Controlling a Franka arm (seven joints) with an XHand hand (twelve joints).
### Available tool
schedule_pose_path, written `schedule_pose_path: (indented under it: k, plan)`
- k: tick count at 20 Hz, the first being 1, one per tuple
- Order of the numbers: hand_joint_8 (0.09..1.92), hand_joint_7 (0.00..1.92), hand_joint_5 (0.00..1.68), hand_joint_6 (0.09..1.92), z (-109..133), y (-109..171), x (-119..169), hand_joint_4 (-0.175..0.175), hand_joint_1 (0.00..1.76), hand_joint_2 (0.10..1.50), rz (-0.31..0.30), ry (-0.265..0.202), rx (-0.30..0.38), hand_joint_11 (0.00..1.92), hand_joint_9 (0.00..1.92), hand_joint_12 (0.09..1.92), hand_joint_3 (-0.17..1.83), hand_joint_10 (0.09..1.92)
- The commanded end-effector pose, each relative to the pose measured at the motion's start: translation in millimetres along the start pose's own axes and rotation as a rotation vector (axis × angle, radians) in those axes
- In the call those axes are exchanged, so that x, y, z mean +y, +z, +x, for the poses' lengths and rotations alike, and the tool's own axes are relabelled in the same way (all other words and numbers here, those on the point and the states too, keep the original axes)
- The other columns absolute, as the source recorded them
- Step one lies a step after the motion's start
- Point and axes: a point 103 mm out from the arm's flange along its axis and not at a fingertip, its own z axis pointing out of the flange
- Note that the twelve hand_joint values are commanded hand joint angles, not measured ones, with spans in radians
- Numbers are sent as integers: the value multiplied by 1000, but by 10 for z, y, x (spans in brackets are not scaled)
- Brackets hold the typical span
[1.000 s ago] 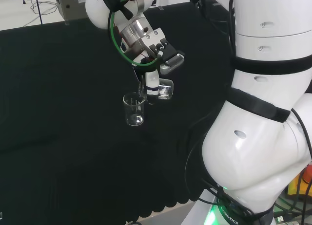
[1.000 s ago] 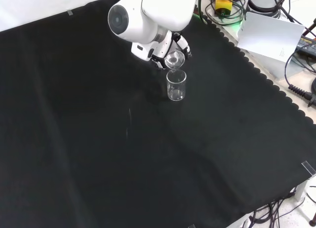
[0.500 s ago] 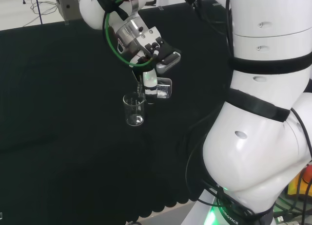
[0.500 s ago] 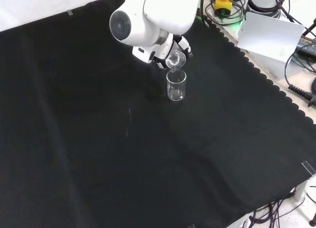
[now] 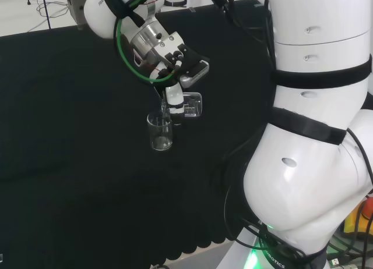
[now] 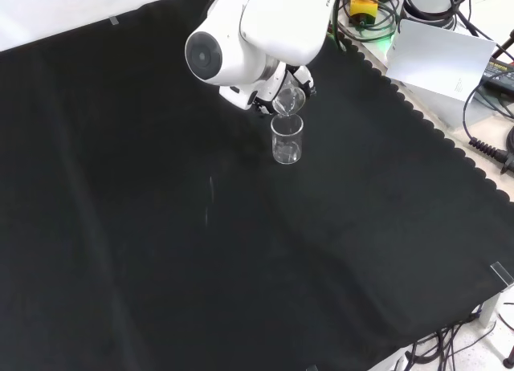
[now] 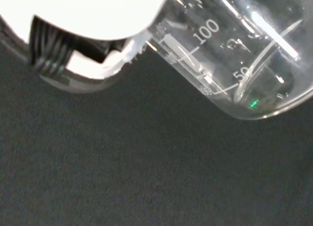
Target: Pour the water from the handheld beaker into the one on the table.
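A black cloth covers the bench. In the front view, a white sheet and cables lie far right.

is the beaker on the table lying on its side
No, in the head view the beaker on the table stands upright on the black cloth, mouth up.
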Motion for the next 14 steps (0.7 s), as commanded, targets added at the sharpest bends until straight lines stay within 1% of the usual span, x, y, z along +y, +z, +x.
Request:
schedule_pose_path:
  k: [1,8,14]
  plan:
    - [87,1598,1481,197,31,-35,0,-175,1325,656,28,21,-18,1447,1689,636,542,87]
    - [87,1597,1480,199,36,-49,5,-175,1325,657,52,33,-23,1448,1689,636,541,87]
    - [87,1597,1479,200,75,-83,-5,-175,1325,657,66,50,-40,1448,1688,635,540,87]
